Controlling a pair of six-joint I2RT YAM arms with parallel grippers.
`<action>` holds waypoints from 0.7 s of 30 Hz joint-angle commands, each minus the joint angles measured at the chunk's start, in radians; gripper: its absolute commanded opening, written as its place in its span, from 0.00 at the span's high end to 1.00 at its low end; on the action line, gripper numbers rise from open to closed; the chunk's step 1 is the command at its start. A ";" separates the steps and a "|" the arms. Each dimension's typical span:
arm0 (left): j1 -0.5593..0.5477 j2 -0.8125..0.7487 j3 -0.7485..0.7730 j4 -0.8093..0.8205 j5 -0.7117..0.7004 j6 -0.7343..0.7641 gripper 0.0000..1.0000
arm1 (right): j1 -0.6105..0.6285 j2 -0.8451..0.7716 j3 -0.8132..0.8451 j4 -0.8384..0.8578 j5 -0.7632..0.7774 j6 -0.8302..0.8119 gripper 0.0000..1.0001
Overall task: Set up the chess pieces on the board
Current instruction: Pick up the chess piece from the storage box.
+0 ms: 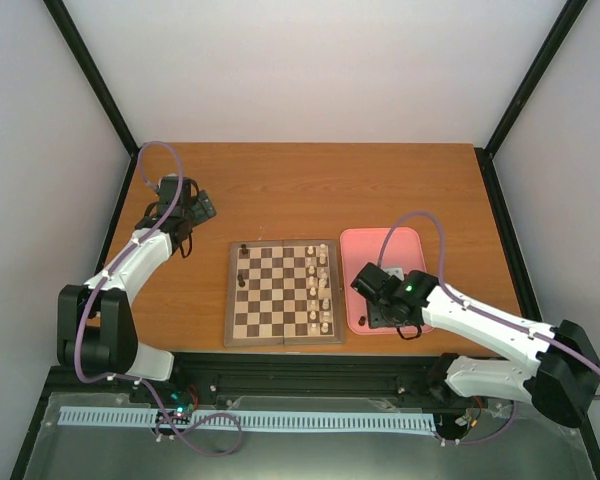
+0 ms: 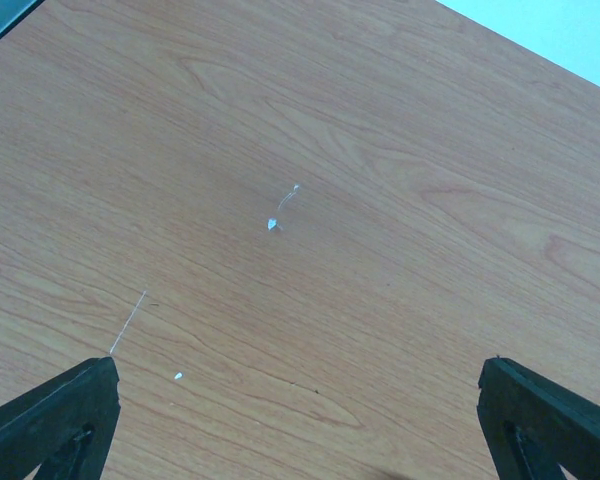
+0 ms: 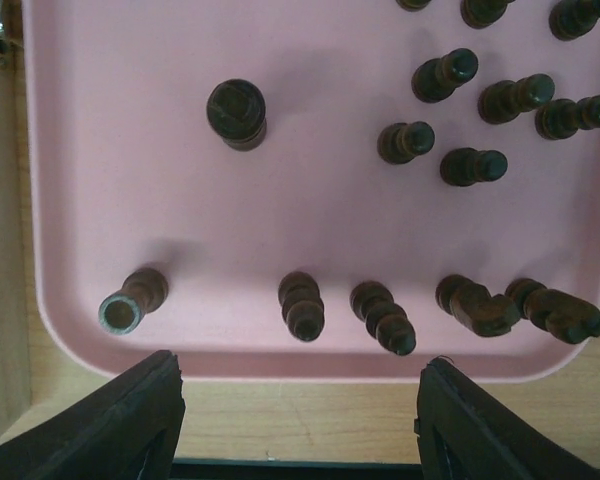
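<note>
Overhead, we see the board (image 1: 280,342) at the middle of the surface (image 1: 280,180), with white pieces (image 1: 320,290) ranged along its right side and two dark pieces (image 1: 243,277) standing on its left side. Many more dark pieces, all upright, sit in the pink tray (image 3: 130,200) just right of the board. We find the right gripper (image 3: 300,360) over one rim of the tray, jaws apart and empty. The left gripper (image 2: 298,365) hangs spread wide over bare surface at far left, holding nothing.
</note>
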State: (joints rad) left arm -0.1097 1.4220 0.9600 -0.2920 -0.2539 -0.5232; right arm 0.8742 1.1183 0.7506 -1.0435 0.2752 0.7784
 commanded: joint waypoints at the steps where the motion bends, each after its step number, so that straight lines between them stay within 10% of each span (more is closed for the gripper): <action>1: -0.009 -0.006 0.030 0.022 -0.001 0.009 0.00 | -0.037 0.037 -0.018 0.065 0.004 -0.025 0.36; 21: -0.011 0.015 0.043 0.017 -0.009 0.012 0.00 | -0.089 0.042 -0.036 0.049 0.037 0.052 0.46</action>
State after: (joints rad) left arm -0.1143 1.4357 0.9604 -0.2859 -0.2546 -0.5232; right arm 0.7967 1.2125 0.7361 -0.9516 0.2546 0.7444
